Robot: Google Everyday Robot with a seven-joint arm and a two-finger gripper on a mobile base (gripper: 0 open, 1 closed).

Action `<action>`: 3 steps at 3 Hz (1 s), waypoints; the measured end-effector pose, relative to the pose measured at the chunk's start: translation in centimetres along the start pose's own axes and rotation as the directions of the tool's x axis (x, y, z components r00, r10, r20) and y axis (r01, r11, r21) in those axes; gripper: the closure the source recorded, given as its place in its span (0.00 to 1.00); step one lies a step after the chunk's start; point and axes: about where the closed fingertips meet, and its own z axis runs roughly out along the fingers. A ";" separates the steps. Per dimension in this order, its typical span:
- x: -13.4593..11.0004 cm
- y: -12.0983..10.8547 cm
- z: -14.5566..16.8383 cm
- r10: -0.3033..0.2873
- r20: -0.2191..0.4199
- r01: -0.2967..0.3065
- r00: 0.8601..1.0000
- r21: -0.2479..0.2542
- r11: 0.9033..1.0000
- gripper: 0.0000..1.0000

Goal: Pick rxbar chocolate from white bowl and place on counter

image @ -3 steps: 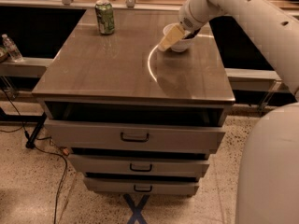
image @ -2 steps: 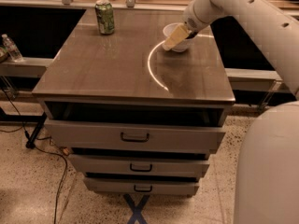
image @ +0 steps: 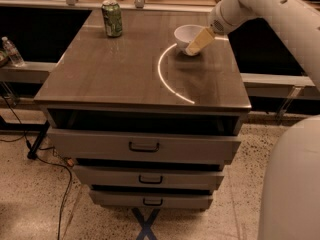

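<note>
The white bowl (image: 186,35) stands on the counter (image: 125,69) at the far right, near the back edge. My gripper (image: 195,45) comes down from the upper right on the white arm (image: 260,6). Its tan tip lies against the bowl's right front rim, low over the counter. The rxbar chocolate does not show: no dark bar is visible in the bowl, in the gripper or on the counter. The part of the bowl's inside that I see is plain white.
A green drink can (image: 112,18) stands at the counter's back left. A bright curved light reflection (image: 165,79) crosses the top. Below are three drawers with dark handles (image: 144,147); the top one is pulled out a little. A water bottle (image: 11,51) stands on a shelf at left.
The gripper has slid to the right, off the bowl's top to its right rim, so more of the bowl shows. The bowl and can have not moved.
</note>
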 end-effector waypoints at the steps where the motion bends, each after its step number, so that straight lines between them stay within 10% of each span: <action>1: 1.6 0.4 -0.6 0.011 -0.027 -0.011 1.000 -0.017 1.000 0.00; 3: 1.8 2.1 -0.1 0.014 -0.019 -0.015 1.000 -0.073 0.997 0.00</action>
